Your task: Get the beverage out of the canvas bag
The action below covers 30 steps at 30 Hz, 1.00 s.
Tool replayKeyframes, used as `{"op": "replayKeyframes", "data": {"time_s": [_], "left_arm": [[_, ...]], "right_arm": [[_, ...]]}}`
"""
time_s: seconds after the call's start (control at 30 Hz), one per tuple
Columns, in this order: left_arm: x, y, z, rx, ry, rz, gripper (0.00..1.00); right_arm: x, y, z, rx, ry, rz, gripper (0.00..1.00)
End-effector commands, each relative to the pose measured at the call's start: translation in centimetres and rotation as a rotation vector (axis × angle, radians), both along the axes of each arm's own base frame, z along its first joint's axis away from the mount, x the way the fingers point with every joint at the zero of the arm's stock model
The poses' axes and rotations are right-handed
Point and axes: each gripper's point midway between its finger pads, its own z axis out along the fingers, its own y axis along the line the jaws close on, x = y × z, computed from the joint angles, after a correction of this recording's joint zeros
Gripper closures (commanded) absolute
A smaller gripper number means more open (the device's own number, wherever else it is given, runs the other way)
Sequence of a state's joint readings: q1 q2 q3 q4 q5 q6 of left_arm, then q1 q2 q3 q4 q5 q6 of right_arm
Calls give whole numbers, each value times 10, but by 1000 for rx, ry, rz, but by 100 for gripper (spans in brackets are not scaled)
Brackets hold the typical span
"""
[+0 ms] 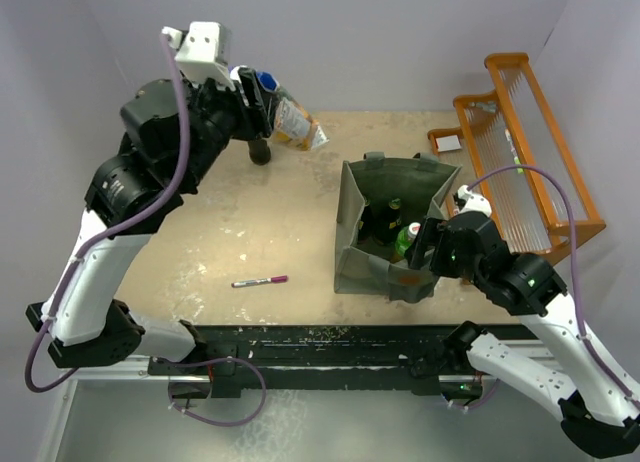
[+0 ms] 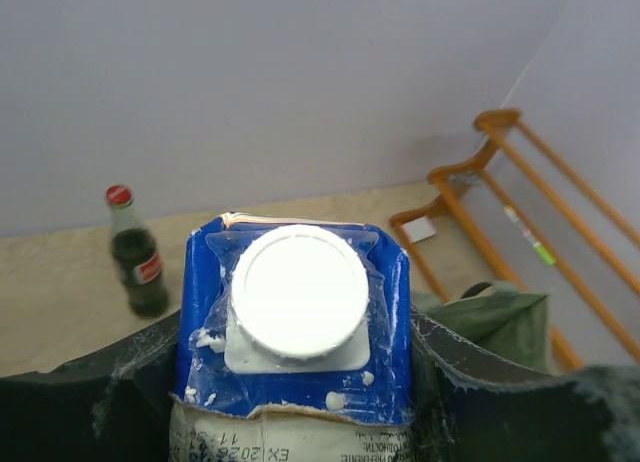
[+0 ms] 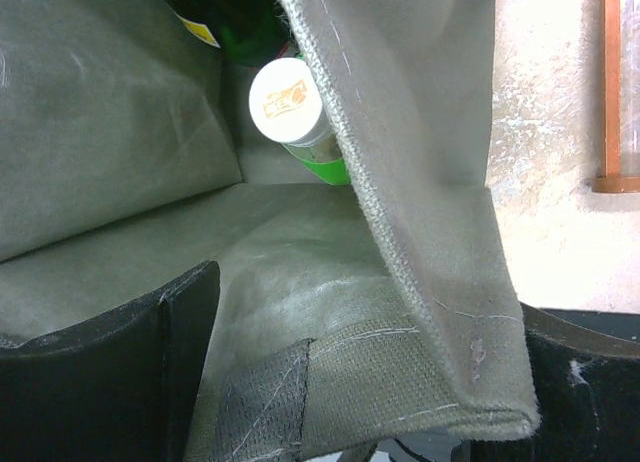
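Observation:
The grey-green canvas bag (image 1: 352,244) stands right of centre, open at the top. Inside it are dark bottles (image 1: 383,218) and a green bottle with a white cap (image 1: 411,233), which the right wrist view also shows (image 3: 290,104). My left gripper (image 1: 256,94) is shut on a carton with a blue top and white cap (image 2: 300,292), held up at the far left, clear of the bag. My right gripper (image 1: 428,254) has its jaws wide apart astride the bag's near right corner (image 3: 420,282), one finger (image 3: 120,362) inside.
A cola bottle with a red cap (image 1: 260,152) stands at the far left, also in the left wrist view (image 2: 137,252). A pink pen (image 1: 260,280) lies front centre. An orange wooden rack (image 1: 530,152) stands at the right, with a white card (image 1: 449,142) beside it.

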State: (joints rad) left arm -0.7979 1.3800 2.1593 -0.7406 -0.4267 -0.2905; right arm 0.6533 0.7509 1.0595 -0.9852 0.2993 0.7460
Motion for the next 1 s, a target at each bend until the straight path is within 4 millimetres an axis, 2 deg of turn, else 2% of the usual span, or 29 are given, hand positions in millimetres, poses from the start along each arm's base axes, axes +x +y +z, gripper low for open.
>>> {"op": "replayKeyframes", "data": {"time_s": [0.0, 0.27, 0.43, 0.5, 0.77, 0.83, 0.97], "left_arm": [[1, 36, 58, -128, -219, 148, 100], [43, 32, -42, 45, -56, 293, 100], [86, 45, -116, 81, 70, 326, 100], [104, 53, -136, 52, 95, 315, 100], [183, 97, -186, 43, 129, 364, 100], [200, 100, -193, 44, 131, 350, 100], [223, 100, -190, 61, 102, 347, 100]], "right_arm": [[6, 2, 1, -13, -17, 12, 14], [3, 1, -6, -10, -2, 10, 14], [4, -2, -7, -30, -9, 4, 14], [4, -5, -7, -45, -9, 2, 14], [4, -11, -5, -61, -25, -11, 14], [4, -12, -5, -60, -31, -14, 14], [5, -13, -3, -61, -44, -20, 13]]}}
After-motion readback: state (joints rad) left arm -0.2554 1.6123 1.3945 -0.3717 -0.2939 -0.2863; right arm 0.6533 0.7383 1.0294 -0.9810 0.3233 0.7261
